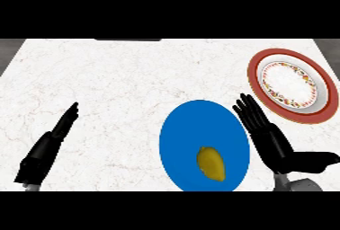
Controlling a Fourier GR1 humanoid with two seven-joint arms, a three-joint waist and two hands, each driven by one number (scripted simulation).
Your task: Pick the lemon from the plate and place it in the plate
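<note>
Right hand (269,134) — fingers straight, beside lemon (211,163)

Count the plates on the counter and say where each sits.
2. The blue plate lies low at centre, holding the lemon; the red-rimmed plate sits at upper right. None seems hidden.

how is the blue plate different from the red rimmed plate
The blue plate is one plain colour; the red-rimmed plate has a white centre ringed with a small coloured pattern. The blue plate holds the lemon; the red-rimmed plate holds nothing. The blue plate lies near the counter's front edge, just left of the right hand; the red-rimmed plate lies further back, at the right. Both are round plates lying flat on the white counter.
</note>
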